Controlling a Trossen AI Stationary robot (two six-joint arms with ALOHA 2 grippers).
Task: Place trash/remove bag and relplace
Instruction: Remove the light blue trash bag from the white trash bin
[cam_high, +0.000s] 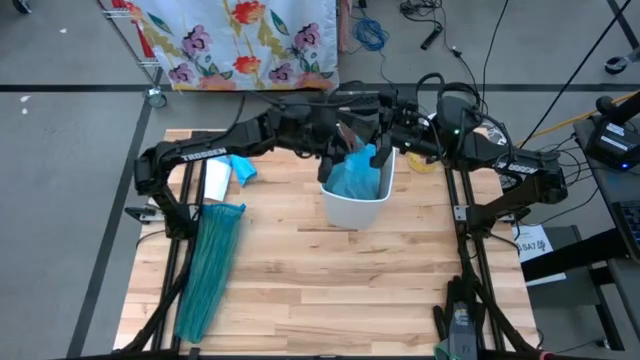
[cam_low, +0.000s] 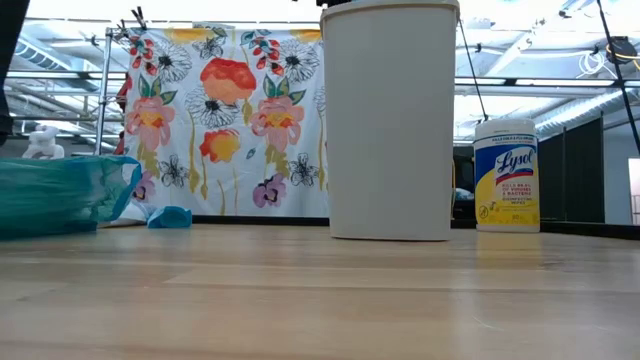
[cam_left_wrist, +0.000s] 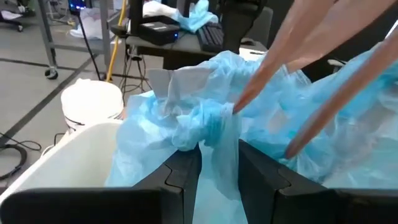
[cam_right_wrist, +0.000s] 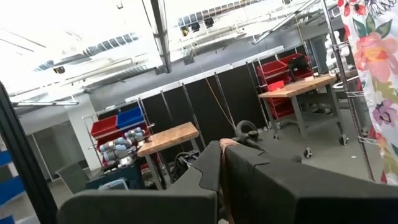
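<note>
A white bin (cam_high: 345, 212) (cam_low: 390, 120) stands on the table's far middle. The pale-blue bag (cam_high: 356, 172) (cam_left_wrist: 186, 118) bulges out of its top. My left gripper (cam_high: 368, 152) (cam_left_wrist: 217, 158) reaches over the bin from the left and is shut on the bag. My right gripper (cam_high: 392, 126) (cam_right_wrist: 222, 155) hovers shut just beyond the bin's far right side. Two pinkish-brown bars (cam_left_wrist: 323, 93) slant across the bag; what they are I cannot tell. A teal-green bag (cam_high: 210, 265) (cam_low: 60, 195) lies flat along the table's left side. Blue scraps (cam_high: 241, 168) (cam_low: 168, 217) lie at the far left. My left gripper pinches a bunched fold of the bag's upper part (cam_left_wrist: 214, 127) between its two fingers, several gathered layers. The fingers come nearly level from the table's left, over the bin's rim. The gathered plastic stands above the bin and the rest hangs inside it.
A Lysol canister (cam_low: 505, 175) stands right of the bin. A white roll (cam_high: 215, 180) lies at the far left beside the scraps. A floral cloth (cam_high: 240, 40) hangs beyond the far edge. Bare wood (cam_high: 340, 290) stretches across the table's near half.
</note>
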